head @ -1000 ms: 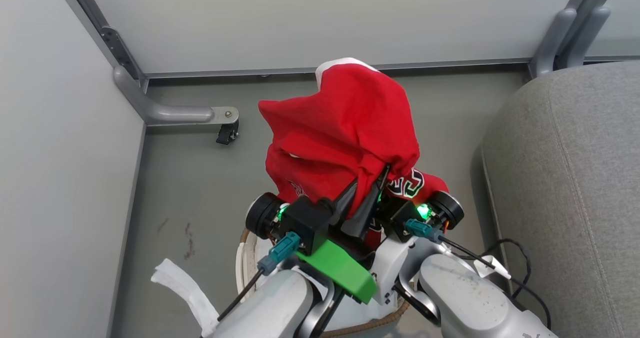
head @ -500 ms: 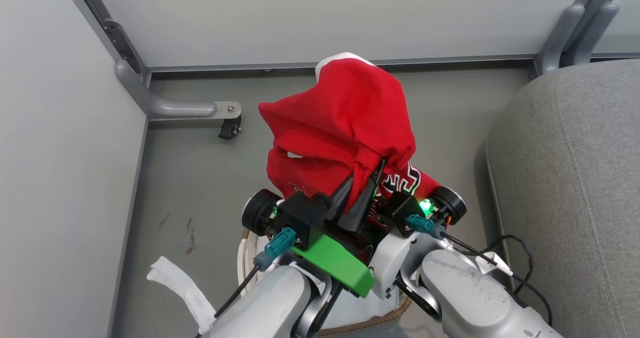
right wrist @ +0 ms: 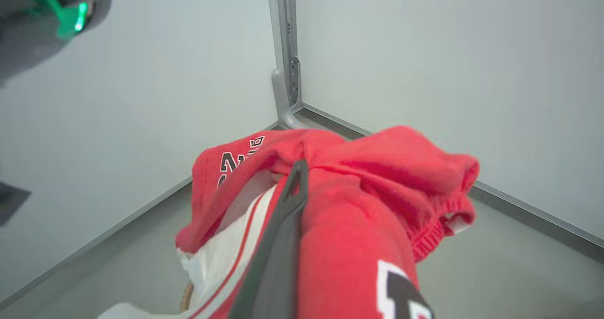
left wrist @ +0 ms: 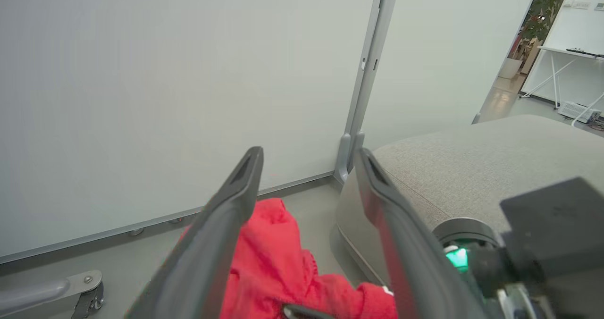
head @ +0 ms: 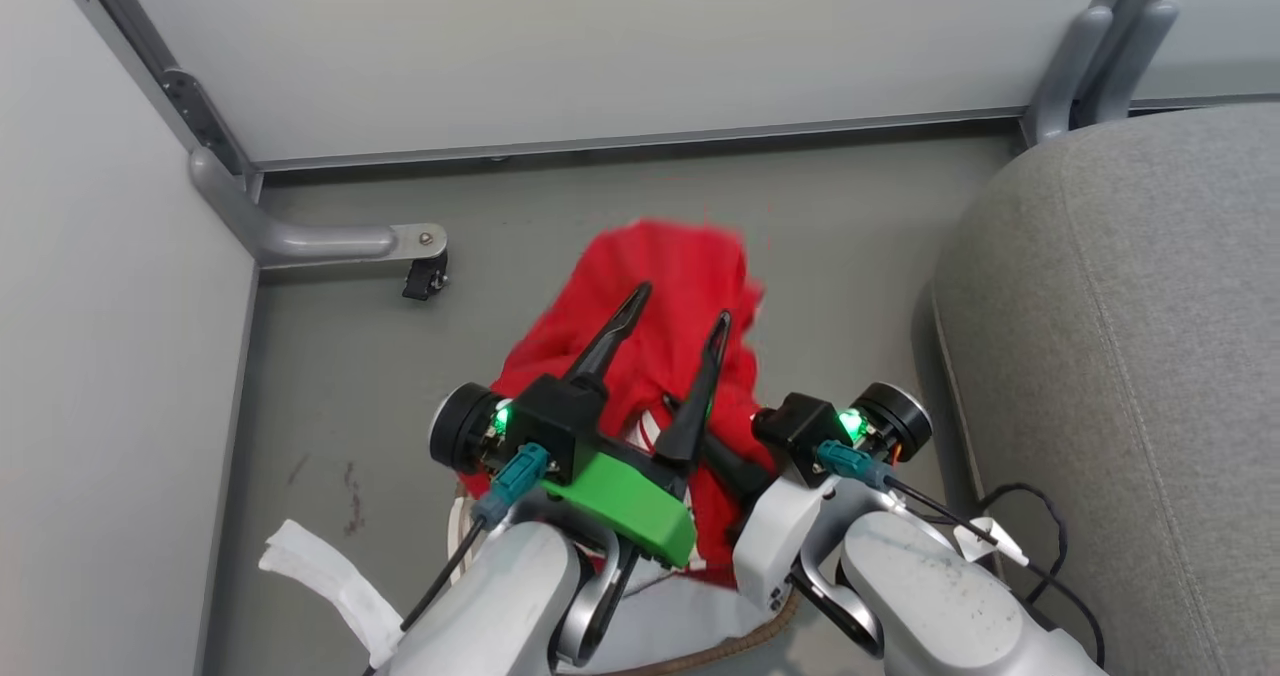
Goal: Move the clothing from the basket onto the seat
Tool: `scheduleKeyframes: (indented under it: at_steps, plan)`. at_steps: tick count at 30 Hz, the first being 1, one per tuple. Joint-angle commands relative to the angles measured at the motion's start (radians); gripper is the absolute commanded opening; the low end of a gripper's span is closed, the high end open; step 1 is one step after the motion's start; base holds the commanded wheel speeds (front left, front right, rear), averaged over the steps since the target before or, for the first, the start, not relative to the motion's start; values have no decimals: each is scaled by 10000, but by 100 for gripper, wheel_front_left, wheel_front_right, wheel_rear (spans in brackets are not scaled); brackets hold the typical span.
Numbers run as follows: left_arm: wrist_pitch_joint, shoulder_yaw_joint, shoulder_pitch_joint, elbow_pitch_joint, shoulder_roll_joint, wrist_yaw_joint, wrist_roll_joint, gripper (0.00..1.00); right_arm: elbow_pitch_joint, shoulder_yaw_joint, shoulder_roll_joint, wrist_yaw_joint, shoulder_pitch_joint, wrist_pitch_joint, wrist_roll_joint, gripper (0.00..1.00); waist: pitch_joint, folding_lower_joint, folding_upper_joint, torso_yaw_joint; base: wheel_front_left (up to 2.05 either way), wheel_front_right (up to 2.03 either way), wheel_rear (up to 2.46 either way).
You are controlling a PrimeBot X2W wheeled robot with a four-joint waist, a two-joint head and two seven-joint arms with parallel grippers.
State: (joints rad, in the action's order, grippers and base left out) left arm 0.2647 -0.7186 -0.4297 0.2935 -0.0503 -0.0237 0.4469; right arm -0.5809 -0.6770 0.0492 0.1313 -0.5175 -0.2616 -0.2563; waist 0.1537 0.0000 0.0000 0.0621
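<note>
Held clothing [head: 676,281] seemingly clears seat [head: 1100,356] edge

So the clothing [head: 690,256] has been let go by the left gripper [head: 681,304]. The 2 fingers that were pinched shut on it 0.5 s ago are now spread apart with nothing clamped between them. The red bundle that was held up high has been dropped lower and is now held by the right gripper [right wrist: 302,172]. The head view's been nudged a bit too.
</note>
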Motion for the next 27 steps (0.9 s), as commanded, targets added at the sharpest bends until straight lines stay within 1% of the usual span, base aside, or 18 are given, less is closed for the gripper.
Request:
scheduleKeyframes:
  at_steps: [1,7,21,24,27]
  plan:
    - [-4,129,146,71,-15,-21,-97,100,132,18,38,-10,160,-53,39,0,-120,0,0,-362,0,0,0]
    - [-3,785,421,378,-18,91,-521,100,478,5,33,-10,456,-53,-25,0,-248,0,0,-1420,0,0,0]
    - [-4,2556,948,902,-23,454,-1370,100,1386,36,25,-12,887,-53,-131,0,-181,0,0,-4728,0,0,0]
    - [-4,2820,1021,950,-21,489,-1519,100,1570,61,25,-12,978,-53,-128,0,-169,0,0,-5338,0,0,0]
    - [-4,3080,1093,977,-26,532,-1574,100,1771,294,25,-12,1070,-53,-210,0,-153,0,0,-5937,0,0,0]
